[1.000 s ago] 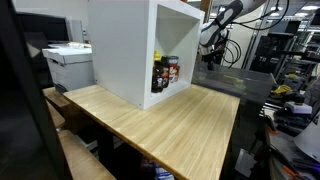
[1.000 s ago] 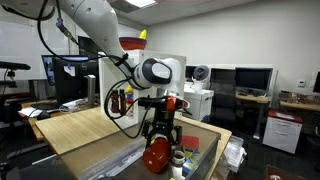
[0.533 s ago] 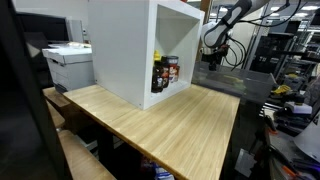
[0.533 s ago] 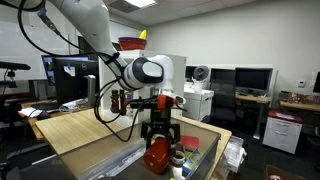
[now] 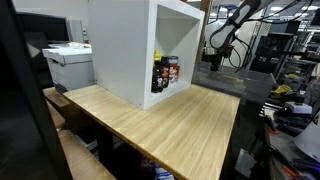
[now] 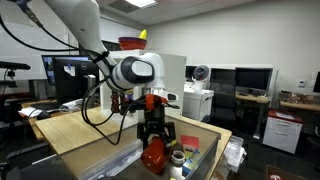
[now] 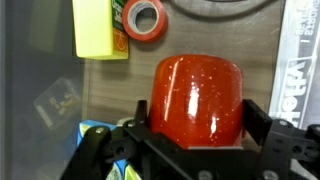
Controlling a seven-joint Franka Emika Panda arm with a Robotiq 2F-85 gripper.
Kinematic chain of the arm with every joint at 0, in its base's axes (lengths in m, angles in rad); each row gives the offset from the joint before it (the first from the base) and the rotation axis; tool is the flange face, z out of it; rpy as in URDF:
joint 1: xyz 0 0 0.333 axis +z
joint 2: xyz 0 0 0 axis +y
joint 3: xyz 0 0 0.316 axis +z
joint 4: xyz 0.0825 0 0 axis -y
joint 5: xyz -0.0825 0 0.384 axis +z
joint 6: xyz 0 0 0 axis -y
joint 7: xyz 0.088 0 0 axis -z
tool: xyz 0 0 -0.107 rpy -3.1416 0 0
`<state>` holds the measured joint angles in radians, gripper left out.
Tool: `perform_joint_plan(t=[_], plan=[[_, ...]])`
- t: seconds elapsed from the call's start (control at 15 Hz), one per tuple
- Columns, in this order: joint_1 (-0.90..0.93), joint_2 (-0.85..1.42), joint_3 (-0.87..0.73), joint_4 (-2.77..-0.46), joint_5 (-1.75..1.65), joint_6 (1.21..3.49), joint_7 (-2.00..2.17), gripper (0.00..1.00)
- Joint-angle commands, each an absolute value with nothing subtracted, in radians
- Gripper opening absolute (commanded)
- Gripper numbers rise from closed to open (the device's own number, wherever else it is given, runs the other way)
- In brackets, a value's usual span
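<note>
Red glittery plastic cup (image 7: 197, 95) stands upright past the wooden desk's (image 5: 170, 115) end, directly beneath the gripper (image 7: 197, 128), whose fingers are spread wide either side.

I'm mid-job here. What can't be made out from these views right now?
- Wrist view: the fingers hide the lower part of the red cup, so it is unclear whether they touch it.
- Wrist view: the yellow box is cut off by the top edge.
- Exterior view: the gripper is too small and distant to show how it stands.
- Exterior view: the bottles in the white cabinet are too small for their labels to be read.
</note>
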<state>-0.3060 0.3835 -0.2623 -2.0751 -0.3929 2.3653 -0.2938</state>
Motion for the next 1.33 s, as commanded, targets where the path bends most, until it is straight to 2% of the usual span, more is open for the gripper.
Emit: perform_joint_plan(t=[0.0,0.53,1.27], plan=[[-0.272,0.307,-0.298,-2.195,-0.466,2.459,-0.188,0.67],[-0.200,0.260,-0.385,-2.294,-0.638,2.631,0.132,0.67],[-0.187,0.281,-0.430,-2.275,-0.682,2.682,0.316,0.67]])
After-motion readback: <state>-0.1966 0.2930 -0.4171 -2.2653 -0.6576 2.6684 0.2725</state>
